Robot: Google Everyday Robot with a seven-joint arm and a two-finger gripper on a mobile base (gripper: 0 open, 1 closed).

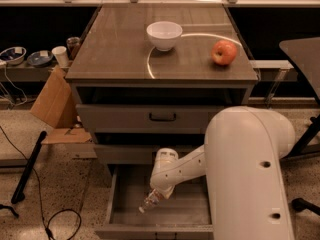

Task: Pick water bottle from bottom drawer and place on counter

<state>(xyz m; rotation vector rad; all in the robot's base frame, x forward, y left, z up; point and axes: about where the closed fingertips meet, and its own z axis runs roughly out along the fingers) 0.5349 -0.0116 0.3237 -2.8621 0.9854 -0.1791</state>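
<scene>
Lift step here: the gripper [156,194] is rising out of the open bottom drawer [129,184] and looks clamped on the bottle [149,203], which is tilted, cap lowest. Next I'd bring it on up onto the counter [115,49], missing the bowl [164,35] and apple [224,52].

The counter [115,59], glossy grey-brown with a pale curved streak, carries a white bowl [164,35] and a red apple [224,52] tinged yellow; the upper drawer [120,118] below it is grey with a black handle [162,117]. The bottom drawer [125,196] shows a plain grey interior, over which the gripper [159,194] sits at the end of the cream-white arm [245,174], at the clear, white-capped water bottle [149,203]. The floor [60,184] is speckled beige, crossed by a black cable [60,219], and a brown cardboard sheet [52,104] stands at left.
</scene>
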